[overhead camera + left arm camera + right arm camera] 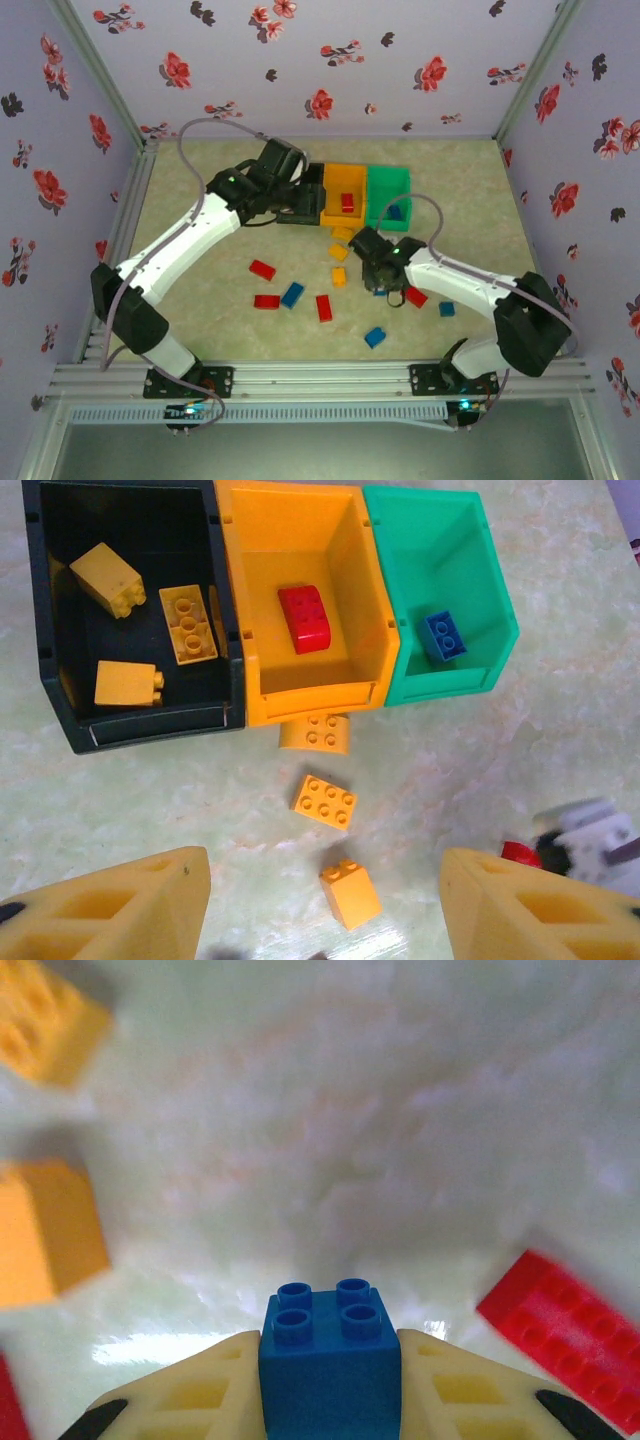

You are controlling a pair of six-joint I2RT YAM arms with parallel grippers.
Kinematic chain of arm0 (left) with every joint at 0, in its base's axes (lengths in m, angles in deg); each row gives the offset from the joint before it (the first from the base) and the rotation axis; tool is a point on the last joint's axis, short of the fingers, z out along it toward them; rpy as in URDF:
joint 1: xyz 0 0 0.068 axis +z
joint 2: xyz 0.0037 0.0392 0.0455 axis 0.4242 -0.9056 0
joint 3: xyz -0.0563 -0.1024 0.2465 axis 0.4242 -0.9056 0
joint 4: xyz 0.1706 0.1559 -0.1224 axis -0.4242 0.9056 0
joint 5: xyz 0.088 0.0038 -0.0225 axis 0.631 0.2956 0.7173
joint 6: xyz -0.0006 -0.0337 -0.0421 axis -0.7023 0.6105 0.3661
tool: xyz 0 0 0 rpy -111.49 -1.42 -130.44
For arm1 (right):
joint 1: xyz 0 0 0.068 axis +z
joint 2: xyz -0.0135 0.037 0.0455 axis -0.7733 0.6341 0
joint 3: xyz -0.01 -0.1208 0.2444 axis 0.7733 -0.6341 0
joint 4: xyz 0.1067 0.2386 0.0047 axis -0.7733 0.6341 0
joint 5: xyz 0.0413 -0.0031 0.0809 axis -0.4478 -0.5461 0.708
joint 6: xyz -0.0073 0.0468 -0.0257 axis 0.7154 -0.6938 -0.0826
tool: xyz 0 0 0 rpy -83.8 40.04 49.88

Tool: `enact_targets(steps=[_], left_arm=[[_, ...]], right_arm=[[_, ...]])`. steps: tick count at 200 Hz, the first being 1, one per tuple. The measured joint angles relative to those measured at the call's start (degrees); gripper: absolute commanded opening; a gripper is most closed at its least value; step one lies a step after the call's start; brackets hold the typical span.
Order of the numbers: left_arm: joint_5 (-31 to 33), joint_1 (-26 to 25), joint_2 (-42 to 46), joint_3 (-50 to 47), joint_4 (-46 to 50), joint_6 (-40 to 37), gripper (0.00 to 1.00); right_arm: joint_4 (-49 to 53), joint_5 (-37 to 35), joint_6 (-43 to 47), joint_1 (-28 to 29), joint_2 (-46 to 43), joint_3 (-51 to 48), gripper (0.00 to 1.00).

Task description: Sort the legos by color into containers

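Lego [330, 1375] (blue, four-stud) in right hand [330, 1345]

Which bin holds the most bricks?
The black bin: three yellow bricks lie inside, while the orange bin holds one red brick and the green bin one blue brick.

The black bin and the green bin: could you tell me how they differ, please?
The black bin holds three yellow bricks; the green bin holds one blue brick. In the left wrist view, the black bin is leftmost, the green bin rightmost. Both are open-topped.
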Motion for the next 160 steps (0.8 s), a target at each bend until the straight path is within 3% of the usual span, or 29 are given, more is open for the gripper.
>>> enact_targets(steps=[57,133,140,160], left_arm=[[0.02,0.00,1.79,-2.21,0.07,0.94,0.63],[0.42,0.00,4.42,-5.70,0.22,1.97,0.63],[0.46,0.00,4.48,-6.14,0.20,2.19,0.63],[0.48,0.00,4.52,-7.39,0.17,2.64,0.63]], right_arm=[[-0.44,0.00,9.84,-13.20,3.26,16.31,0.30],[-0.90,1.90,18.01,-20.85,20.39,35.06,0.33],[-0.85,2.14,18.38,-21.38,21.84,36.46,0.35],[-0.46,3.52,19.19,-22.97,26.58,41.40,0.55]])
